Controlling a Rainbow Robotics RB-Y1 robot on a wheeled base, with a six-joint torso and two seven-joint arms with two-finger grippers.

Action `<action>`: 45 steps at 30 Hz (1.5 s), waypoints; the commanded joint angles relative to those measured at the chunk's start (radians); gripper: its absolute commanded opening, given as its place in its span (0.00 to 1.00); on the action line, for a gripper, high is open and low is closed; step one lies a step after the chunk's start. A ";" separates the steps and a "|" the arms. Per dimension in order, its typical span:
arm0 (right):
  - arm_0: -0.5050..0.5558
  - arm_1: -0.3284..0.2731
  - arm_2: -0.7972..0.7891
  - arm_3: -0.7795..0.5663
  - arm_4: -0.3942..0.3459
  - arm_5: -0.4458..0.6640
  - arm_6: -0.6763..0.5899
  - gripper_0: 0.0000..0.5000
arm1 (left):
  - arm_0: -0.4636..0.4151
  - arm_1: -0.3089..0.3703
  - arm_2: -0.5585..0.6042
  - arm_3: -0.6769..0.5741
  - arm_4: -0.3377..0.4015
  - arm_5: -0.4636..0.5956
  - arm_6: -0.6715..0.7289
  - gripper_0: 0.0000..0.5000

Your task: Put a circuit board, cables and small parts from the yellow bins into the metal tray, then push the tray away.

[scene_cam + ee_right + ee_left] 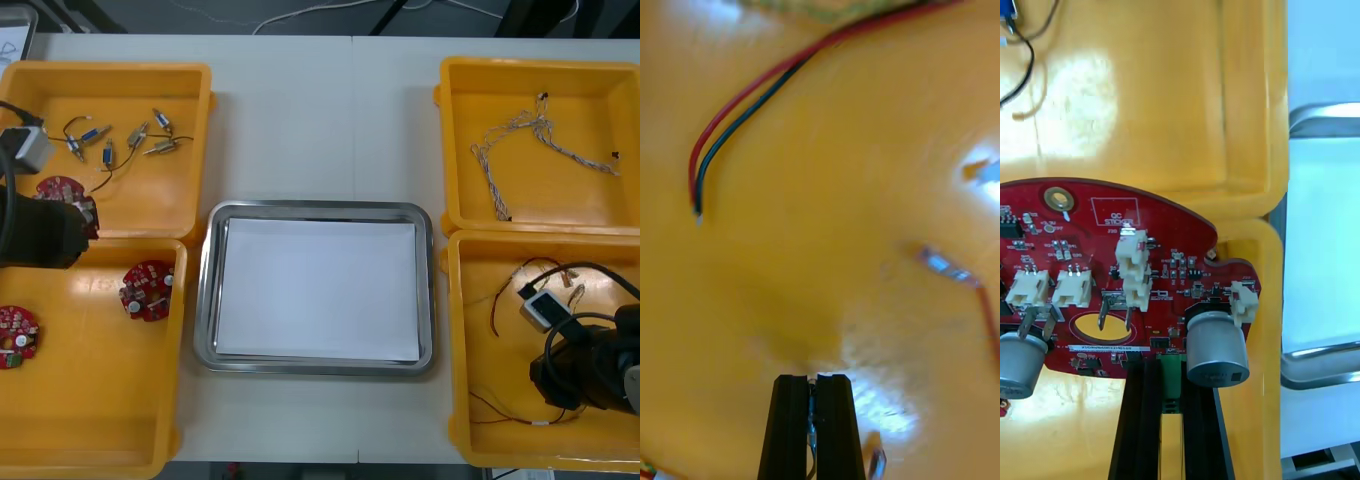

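My left gripper is shut on the edge of a round red circuit board, held above the wall between the two left yellow bins. In the front view that board sits at the tip of the left gripper. Two more boards lie in the near left bin. My right gripper is low in the near right bin, its fingers shut on a thin dark cable. A red and black cable lies farther off. The metal tray is white inside.
Several small metal parts lie in the far left bin. A twisted cable lies in the far right bin. Red and black cables and a small white connector lie beside the right arm. The tray rim is just beyond the bin wall.
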 commanded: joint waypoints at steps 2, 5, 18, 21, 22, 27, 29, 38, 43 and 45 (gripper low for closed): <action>-0.076 0.012 -0.057 -0.008 -0.022 0.054 0.007 0.00 | -0.115 0.134 -0.077 -0.024 0.077 0.007 0.241 0.00; -0.093 0.010 -0.068 -0.008 -0.031 0.074 0.007 0.00 | -0.152 0.170 -0.084 0.004 0.158 0.007 0.289 0.00; -0.171 0.010 -0.092 -0.008 -0.058 0.142 -0.010 0.00 | -0.215 0.136 -0.175 0.043 0.147 0.007 0.326 0.00; -0.194 0.012 -0.100 -0.007 -0.061 0.158 -0.015 0.00 | -0.233 0.074 -0.244 0.054 0.043 0.007 0.327 0.00; -0.197 0.010 -0.102 -0.008 -0.061 0.160 -0.016 0.00 | -0.238 0.065 -0.258 0.057 0.027 0.007 0.329 0.00; -0.217 0.010 -0.106 -0.007 -0.052 0.169 -0.021 0.00 | -0.284 0.004 -0.351 0.100 -0.048 0.007 0.346 0.00; -0.217 0.010 -0.106 -0.007 -0.045 0.169 -0.021 0.24 | -0.296 -0.005 -0.373 0.108 -0.051 0.007 0.353 0.00; -0.214 0.012 -0.132 -0.007 -0.045 0.171 -0.030 1.00 | -0.356 0.015 -0.500 0.116 0.044 0.007 0.456 0.00; -0.213 0.035 -0.185 -0.011 -0.055 0.200 -0.038 1.00 | -0.387 0.045 -0.597 0.116 0.112 0.007 0.516 0.00; -0.213 0.041 -0.201 -0.016 -0.060 0.211 -0.032 1.00 | -0.391 0.047 -0.609 0.117 0.120 0.007 0.517 0.00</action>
